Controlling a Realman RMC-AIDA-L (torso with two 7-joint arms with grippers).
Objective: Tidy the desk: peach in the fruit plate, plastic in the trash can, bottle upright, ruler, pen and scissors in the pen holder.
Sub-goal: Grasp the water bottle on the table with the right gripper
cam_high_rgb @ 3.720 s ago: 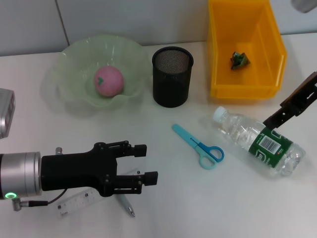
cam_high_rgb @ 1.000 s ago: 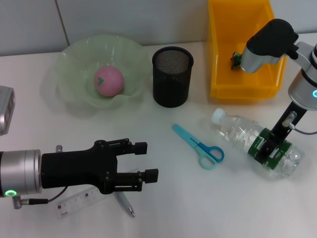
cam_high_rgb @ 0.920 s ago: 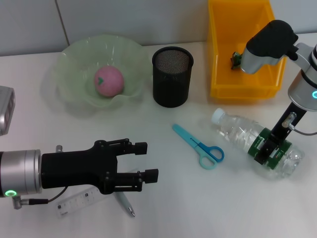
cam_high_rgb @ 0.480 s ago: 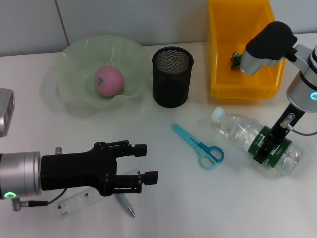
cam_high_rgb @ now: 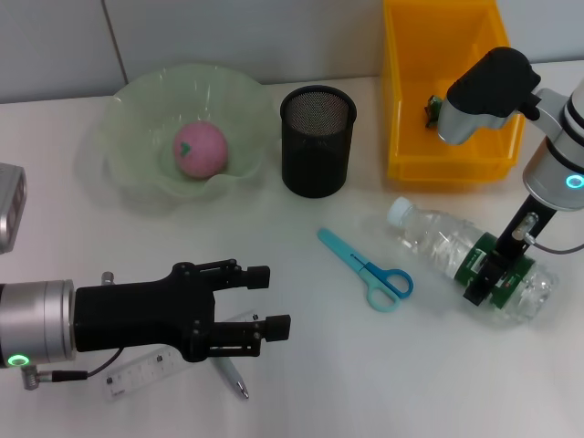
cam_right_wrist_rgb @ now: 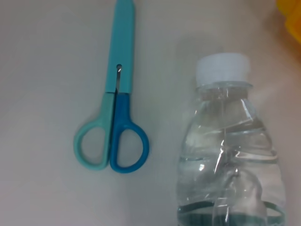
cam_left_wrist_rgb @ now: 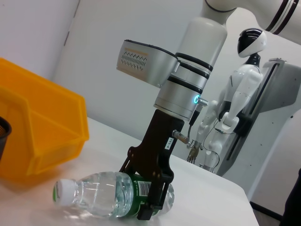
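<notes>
Right pincer [cam_high_rgb: 486, 276] now down at 3 o'clock, clamped on bottle [cam_high_rgb: 461, 258], cap end still down; uprighting not yet underway. Left pincer [cam_high_rgb: 266, 301] idle, wide.

White desk [cam_high_rgb: 301, 365] before pale panelled wall [cam_high_rgb: 228, 36]; possibly another robot [cam_left_wrist_rgb: 240, 94] behind.

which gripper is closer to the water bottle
Right. The right gripper is clamped around the green label of the lying water bottle. The left gripper hovers far across the desk, above the ruler and pen.
</notes>
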